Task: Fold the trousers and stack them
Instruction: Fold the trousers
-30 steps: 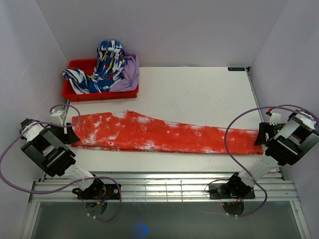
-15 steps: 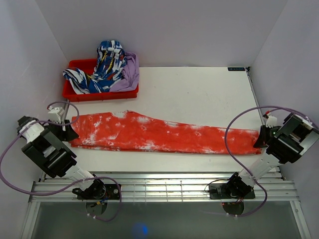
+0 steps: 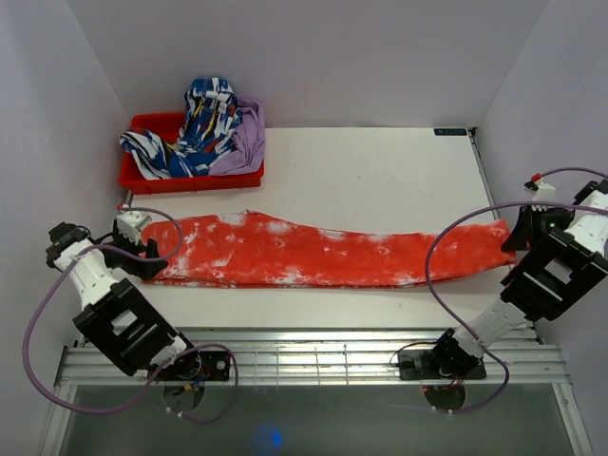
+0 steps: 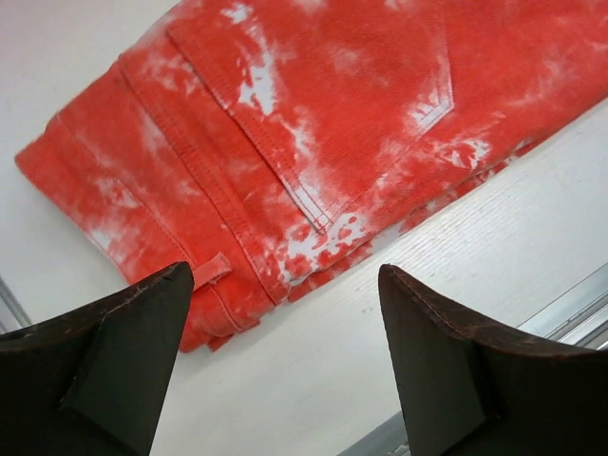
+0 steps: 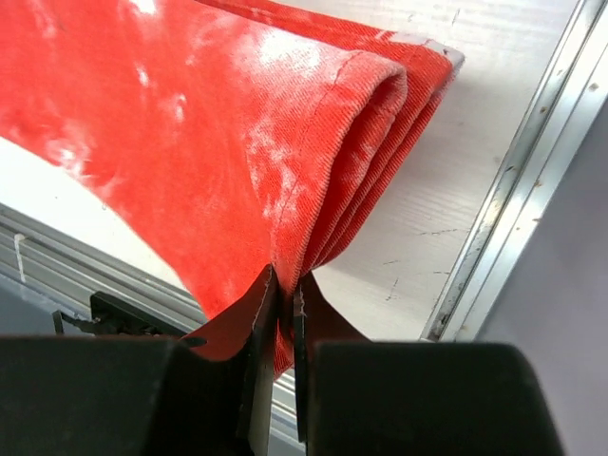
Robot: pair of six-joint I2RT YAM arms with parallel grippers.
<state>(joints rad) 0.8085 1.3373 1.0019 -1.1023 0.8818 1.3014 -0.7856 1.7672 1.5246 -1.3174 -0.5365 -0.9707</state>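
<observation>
The trousers [image 3: 313, 252], orange-red with white blotches, lie folded lengthwise across the white table, waistband at the left and leg ends at the right. My left gripper [image 3: 142, 258] is at the waistband end. In the left wrist view it [image 4: 285, 275] stands open, and the waistband, belt loop and back pocket of the trousers [image 4: 332, 114] lie just beyond its fingertips, which hold nothing. My right gripper [image 3: 525, 233] is at the leg ends. The right wrist view shows it [image 5: 285, 280] shut on the layered hems of the trousers [image 5: 190, 123], which are lifted off the table.
A red bin [image 3: 133, 176] at the back left holds a blue-and-white garment [image 3: 204, 123] and a purple garment [image 3: 249, 142]. White walls stand close on both sides. A metal rail [image 5: 513, 199] edges the table by the right gripper, and slats [image 3: 313, 351] run along the near edge.
The right gripper shut on the leg hems and drew them up and toward the far right, and the trousers slid right. The left gripper opened wider and swung in toward the waistband.
</observation>
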